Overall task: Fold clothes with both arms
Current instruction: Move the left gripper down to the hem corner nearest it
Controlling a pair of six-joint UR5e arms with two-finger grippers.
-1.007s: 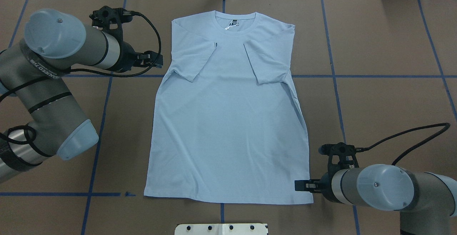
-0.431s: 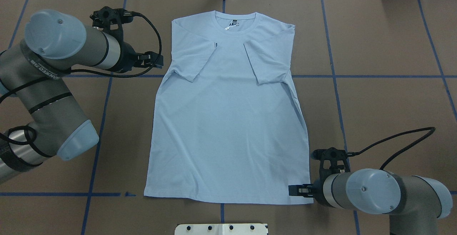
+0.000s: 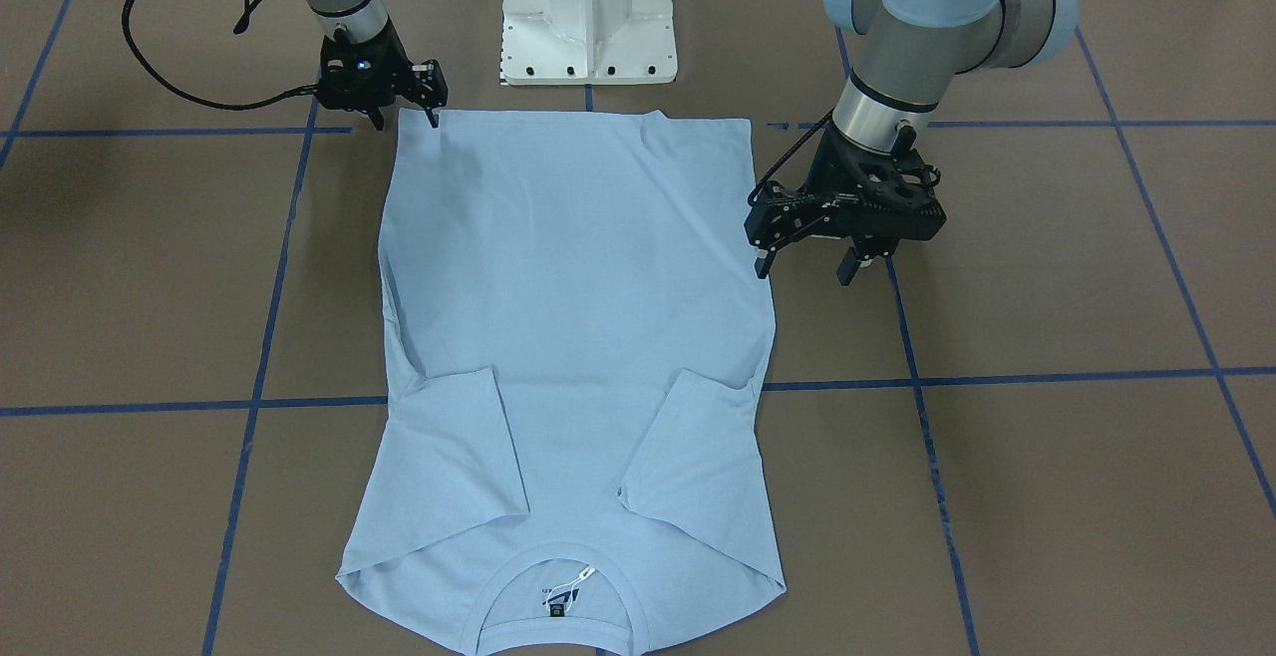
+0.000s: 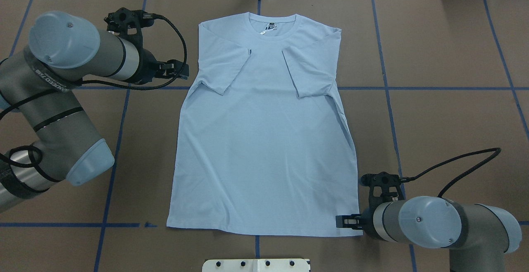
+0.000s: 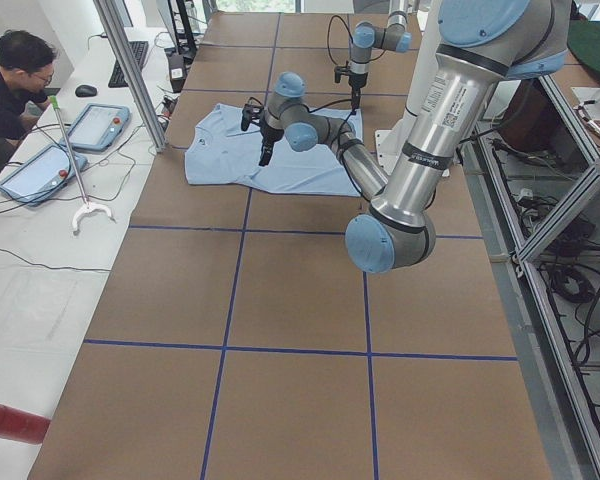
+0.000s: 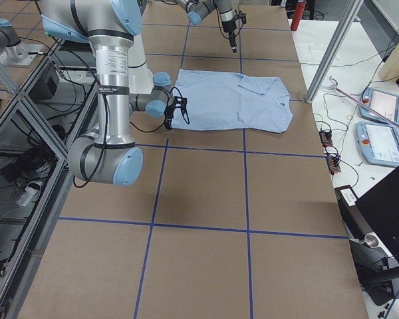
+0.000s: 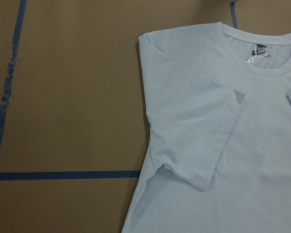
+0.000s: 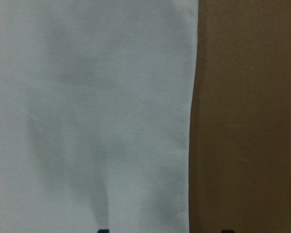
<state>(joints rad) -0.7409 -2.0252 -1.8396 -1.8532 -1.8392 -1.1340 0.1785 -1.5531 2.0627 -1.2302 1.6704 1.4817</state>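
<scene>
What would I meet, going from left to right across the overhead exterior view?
left arm → left gripper → T-shirt → right arm

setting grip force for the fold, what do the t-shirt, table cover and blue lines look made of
T-shirt: looks like thin, soft knit, probably cotton jersey; matte, lying limp with shallow wrinkles.
Table cover: seems brown paper or card sheet; matte, flat, no shine; exact stock unclear.
Blue lines: likely stuck-on tape, frayed and chipped in the left wrist view.
</scene>
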